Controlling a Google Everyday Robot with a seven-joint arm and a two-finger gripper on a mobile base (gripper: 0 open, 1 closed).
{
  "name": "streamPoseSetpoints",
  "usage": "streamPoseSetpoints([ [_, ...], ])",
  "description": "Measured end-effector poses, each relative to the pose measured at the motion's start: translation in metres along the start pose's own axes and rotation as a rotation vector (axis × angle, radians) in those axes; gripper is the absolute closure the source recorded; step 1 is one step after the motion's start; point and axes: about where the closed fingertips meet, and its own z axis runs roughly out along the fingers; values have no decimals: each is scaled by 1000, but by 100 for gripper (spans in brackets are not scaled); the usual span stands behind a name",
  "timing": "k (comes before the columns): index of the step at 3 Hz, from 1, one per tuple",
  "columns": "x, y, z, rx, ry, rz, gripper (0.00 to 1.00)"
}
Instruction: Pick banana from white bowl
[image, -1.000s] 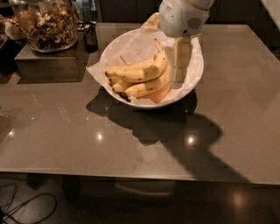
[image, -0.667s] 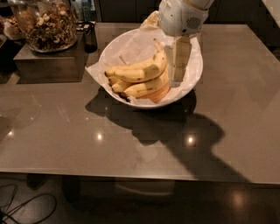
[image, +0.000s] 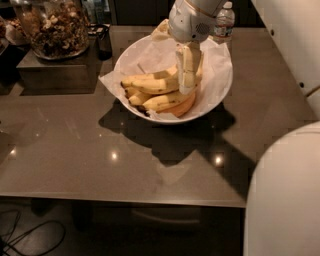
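Far L of the white bowl (image: 222, 87), at the back of the counter (image: 90, 165): glass jar (image: 52, 27) of brown snacks on a grey box (image: 50, 75). Centre: white bowl, paper-lined, w/ bananas (image: 152, 86) lying across its L and front part. From above the bowl the gripper (image: 187, 86) hangs vertically, tip down at the bananas' R end; the jaws are fully open and hold nothing. Behind the bowl's R rim: water bottle (image: 225, 20). R-front of the bowl: white robot body (image: 287, 200).
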Motion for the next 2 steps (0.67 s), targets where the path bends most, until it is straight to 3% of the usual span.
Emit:
streamPoseSetpoints([
  [1, 10, -12, 23, -29, -49, 24, 0],
  [2, 8, -22, 28, 3, -56, 24, 0],
])
